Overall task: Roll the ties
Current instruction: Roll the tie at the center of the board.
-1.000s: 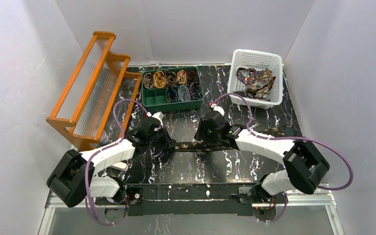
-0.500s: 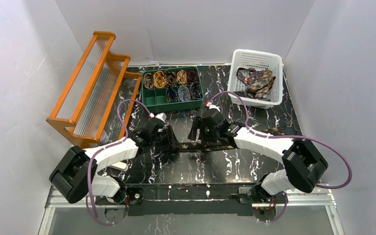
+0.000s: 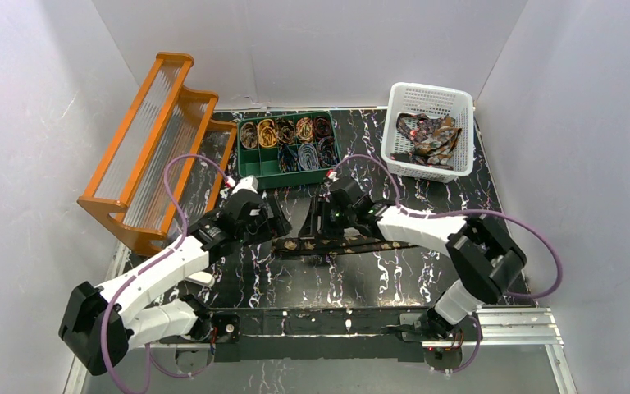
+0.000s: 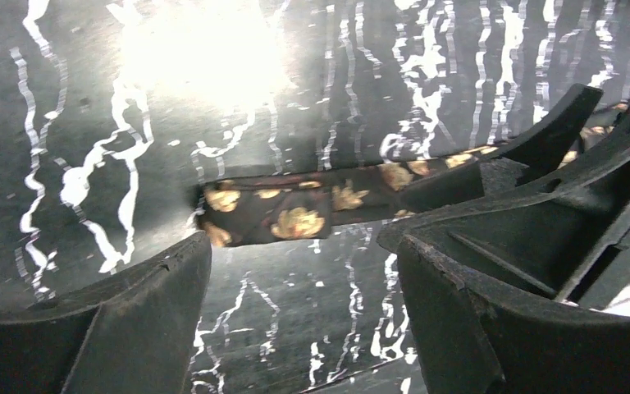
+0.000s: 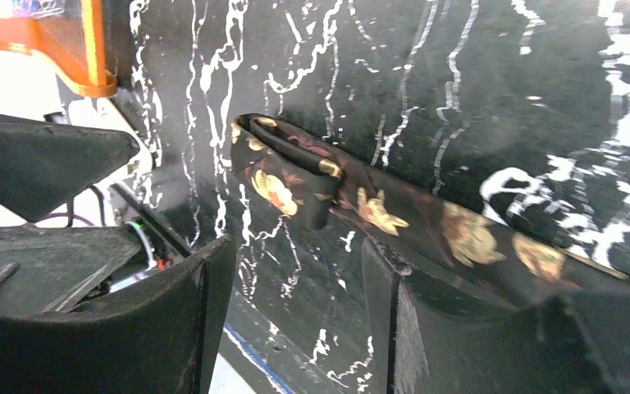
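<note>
**A:** So, where is the tie, and what are the grippers doing?

**B:** The tie is a dark strip with gold flowers. It lies flat on the black marbled table and runs from one gripper to the other. The end nearest the left gripper looks folded over on itself.

**A:** Is either gripper holding it?

**B:** No. The left gripper's fingers are spread wide, and the folded end rests on the table just ahead of the gap between them. The right gripper also has its fingers apart. The strip passes beside its right finger, and the fold sits just beyond the tips.

**A:** Anything else nearby?

**B:** Beyond the left gripper is a green tray of coiled ties. Beyond the right one is a white basket of loose ties.
</note>
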{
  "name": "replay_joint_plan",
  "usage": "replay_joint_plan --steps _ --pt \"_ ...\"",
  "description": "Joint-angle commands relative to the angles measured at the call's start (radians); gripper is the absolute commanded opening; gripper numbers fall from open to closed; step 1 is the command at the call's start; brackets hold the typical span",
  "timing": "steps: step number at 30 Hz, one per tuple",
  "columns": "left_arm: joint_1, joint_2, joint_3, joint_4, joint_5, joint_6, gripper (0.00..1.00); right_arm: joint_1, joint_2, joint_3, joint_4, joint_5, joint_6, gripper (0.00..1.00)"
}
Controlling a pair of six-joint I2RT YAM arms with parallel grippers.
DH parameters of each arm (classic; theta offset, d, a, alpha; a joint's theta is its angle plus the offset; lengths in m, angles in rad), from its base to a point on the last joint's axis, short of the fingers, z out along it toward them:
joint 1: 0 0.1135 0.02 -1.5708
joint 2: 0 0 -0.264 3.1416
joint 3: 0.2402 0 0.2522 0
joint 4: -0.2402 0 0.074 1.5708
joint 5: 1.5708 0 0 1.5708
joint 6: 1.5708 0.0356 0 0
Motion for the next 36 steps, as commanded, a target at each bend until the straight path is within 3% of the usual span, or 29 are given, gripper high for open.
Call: replay_joint_plan --steps 1,10,22,30,36 --pt "0.043 -0.030 -0.037 -0.134 -0.057 -0.001 0.82 0.000 0.081 0.051 0.137 -0.174 0.049 0.64" --pt "0.215 -0.034 -0.113 -0.060 0.154 0.023 0.83 0.003 0.191 0.122 0.054 -0.177 0.060 0.57" --pt "0.225 0.001 -0.162 0.013 0.251 0.043 0.81 0.002 0.245 0.155 -0.039 -0.130 0.055 0.45" --pt "0.225 0.022 -0.205 0.081 0.311 0.046 0.80 0.003 0.220 0.159 -0.017 -0.153 0.040 0.21" --pt "0.224 0.029 -0.235 0.142 0.323 0.045 0.80 0.001 0.198 0.157 -0.066 -0.124 0.029 0.19"
